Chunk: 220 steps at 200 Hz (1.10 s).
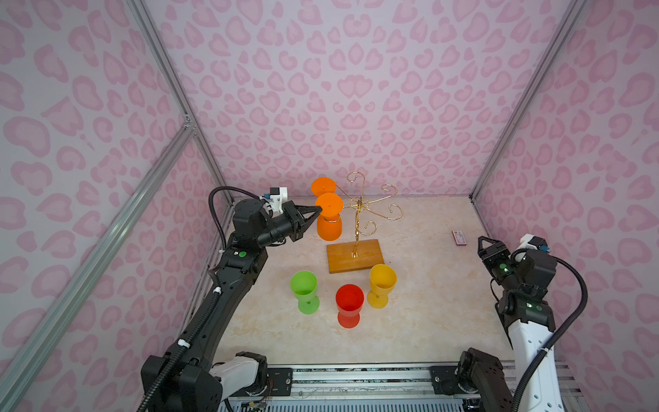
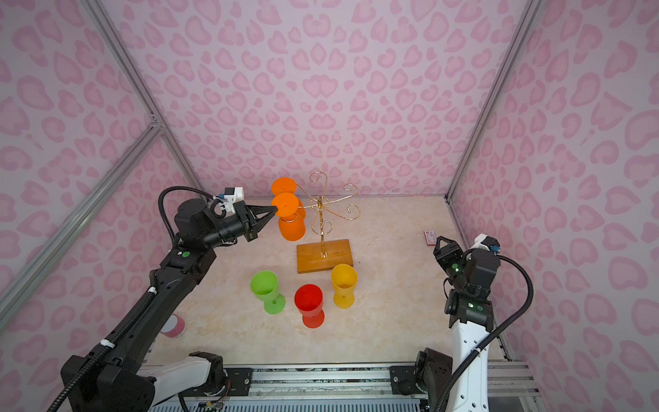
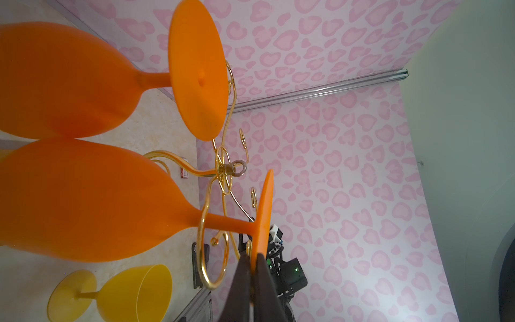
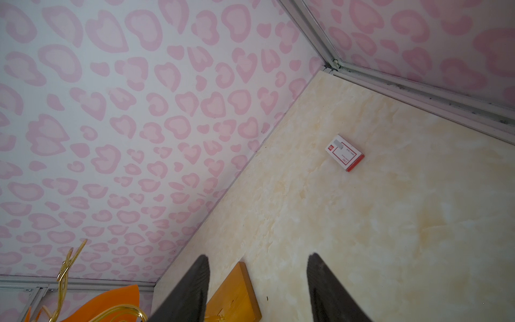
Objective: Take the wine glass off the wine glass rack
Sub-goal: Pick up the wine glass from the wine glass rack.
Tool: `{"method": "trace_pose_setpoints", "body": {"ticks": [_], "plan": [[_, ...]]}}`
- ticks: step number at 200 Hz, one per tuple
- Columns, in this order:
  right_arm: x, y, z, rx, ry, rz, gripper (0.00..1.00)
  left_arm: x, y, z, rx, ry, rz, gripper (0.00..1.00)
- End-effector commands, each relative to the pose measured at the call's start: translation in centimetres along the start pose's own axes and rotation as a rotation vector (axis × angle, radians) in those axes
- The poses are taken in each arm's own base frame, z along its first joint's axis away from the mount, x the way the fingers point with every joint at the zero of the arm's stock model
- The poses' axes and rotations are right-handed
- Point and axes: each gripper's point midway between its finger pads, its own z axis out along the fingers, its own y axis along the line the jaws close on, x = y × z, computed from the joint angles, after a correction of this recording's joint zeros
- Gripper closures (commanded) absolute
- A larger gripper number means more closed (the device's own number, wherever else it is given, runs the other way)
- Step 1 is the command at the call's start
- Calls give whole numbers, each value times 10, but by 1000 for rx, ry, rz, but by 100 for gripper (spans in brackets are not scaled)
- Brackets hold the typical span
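Hanging bowl-down from a curled arm [image 3: 200, 245] of the wine glass rack [image 1: 359, 206], on the side toward the left arm [image 1: 249, 221], the wine glass [image 1: 328, 228] — the nearer of two orange ones — had its stem threaded through the gold curl and its flat foot resting on top. The left arm reached in roughly level, its jaws pinching the thin outer edge of that foot, as the left wrist view showed. The step in hand looked to be the pull-off itself, and it called for care: a slight lift to unload the wire, then a slide outward through the curl's open mouth with the foot kept level, since an edge pinch would probably let the bowl swing. Pulling straight down would likely only drag the light rack and its wooden base [image 1: 354, 257]. The second orange glass [image 1: 323, 186] hung just beside, so any sideways sway risked a knock. On the worktop [image 1: 428, 303] stood a green glass [image 1: 304, 285], a red glass [image 1: 349, 301] and a yellow glass [image 1: 382, 281] — worth steering clear of. The right arm [image 1: 527, 271] sat well apart near a small card box [image 1: 459, 238], its jaws spread and empty.
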Motion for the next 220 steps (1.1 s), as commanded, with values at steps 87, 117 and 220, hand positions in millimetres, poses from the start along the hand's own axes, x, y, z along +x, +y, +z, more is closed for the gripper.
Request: {"method": "trace_pose_setpoints", "body": {"ticks": [87,117,220], "plan": [[0,3,0,-22,-10,-13,43,25,-17,21,61,79,48,97],[0,2,0,-20,-7,-11,43,33,-16,20,63,92,47,97],[1,4,1,-34,-2,1,43,72,-20,-26,67,109,30,97]]}}
